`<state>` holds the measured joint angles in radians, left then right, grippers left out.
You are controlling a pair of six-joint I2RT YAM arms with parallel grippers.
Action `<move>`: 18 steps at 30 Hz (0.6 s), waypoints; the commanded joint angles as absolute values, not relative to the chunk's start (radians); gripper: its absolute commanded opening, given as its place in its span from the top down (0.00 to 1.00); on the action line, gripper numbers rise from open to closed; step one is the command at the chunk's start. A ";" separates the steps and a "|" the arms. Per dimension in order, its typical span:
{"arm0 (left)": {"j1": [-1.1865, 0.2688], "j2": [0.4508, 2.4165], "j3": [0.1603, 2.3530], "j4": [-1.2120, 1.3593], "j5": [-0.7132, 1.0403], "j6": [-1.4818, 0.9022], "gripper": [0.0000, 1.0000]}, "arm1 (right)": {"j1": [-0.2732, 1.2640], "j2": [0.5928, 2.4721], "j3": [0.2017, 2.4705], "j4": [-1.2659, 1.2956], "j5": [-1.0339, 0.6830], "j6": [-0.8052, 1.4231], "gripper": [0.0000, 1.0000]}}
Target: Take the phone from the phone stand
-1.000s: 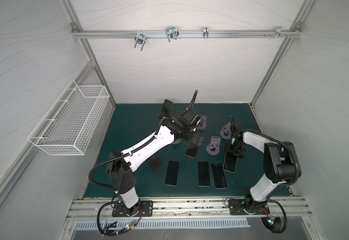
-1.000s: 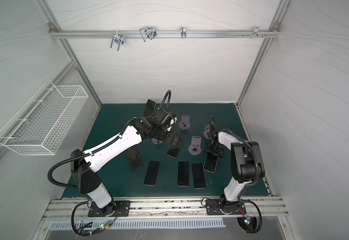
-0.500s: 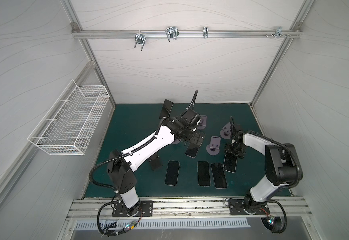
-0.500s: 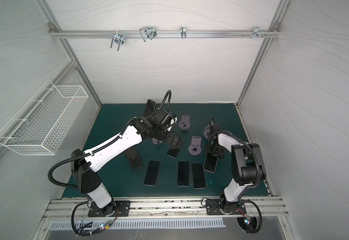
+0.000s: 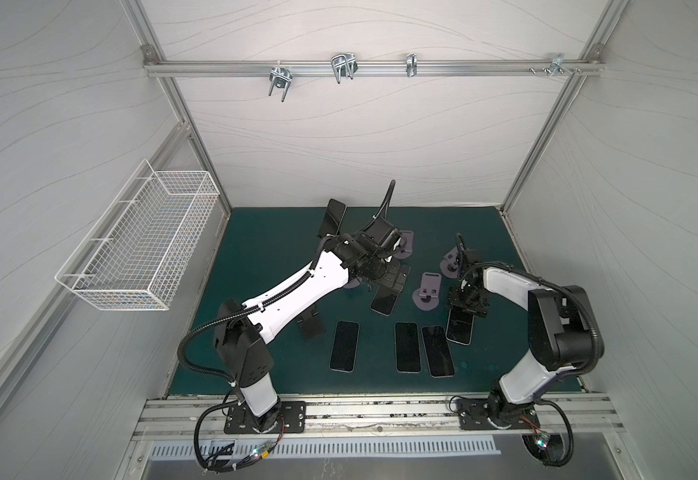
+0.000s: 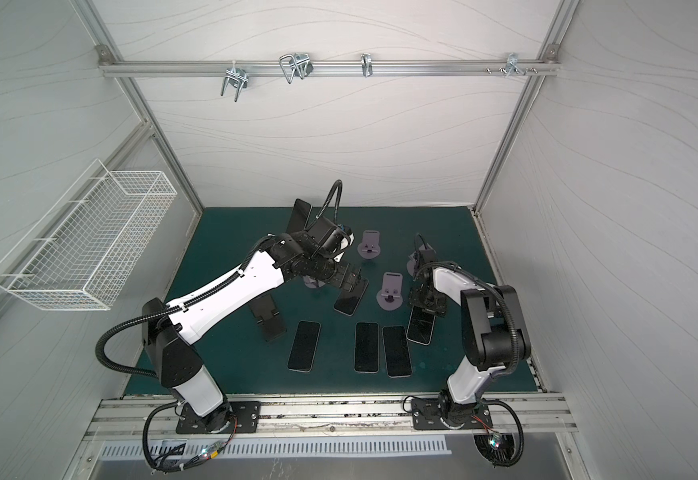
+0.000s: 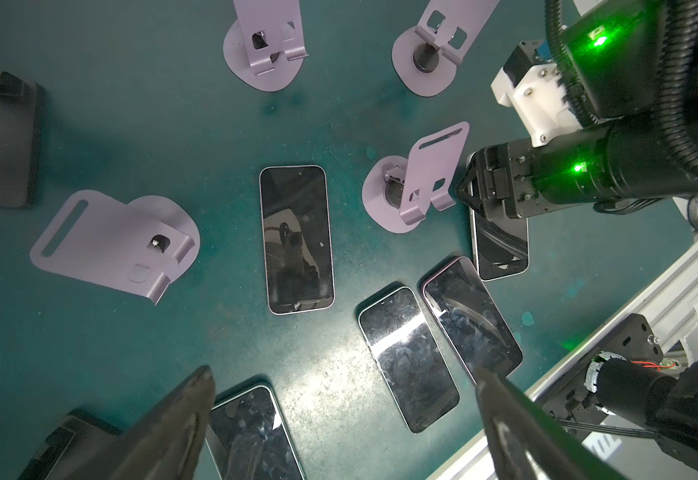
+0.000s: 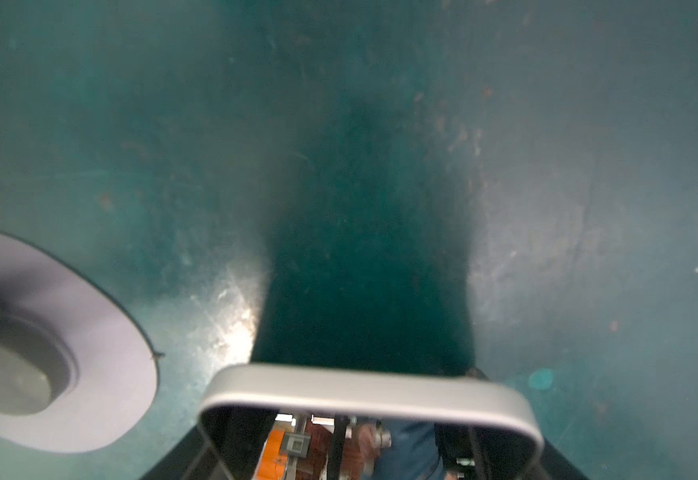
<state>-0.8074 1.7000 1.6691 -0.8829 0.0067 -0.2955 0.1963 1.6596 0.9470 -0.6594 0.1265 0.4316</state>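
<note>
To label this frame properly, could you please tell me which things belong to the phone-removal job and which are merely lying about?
In the job:
propped-up phone at the back; silver-rimmed phone at the right gripper; purple stands; phones lying flat.

Lying about:
wire basket; overhead hooks.

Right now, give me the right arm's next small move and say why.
Probably open the right gripper wider and lift straight up. The phone that it holds by one end already seems to lie flat on the green mat, beside the other phones and off the purple stand, so letting go should finish this one.
</note>
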 commanded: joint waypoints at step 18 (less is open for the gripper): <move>-0.811 1.640 1.653 -0.888 -0.024 -0.288 0.01 | 0.205 1.690 0.948 -0.644 0.150 0.490 0.11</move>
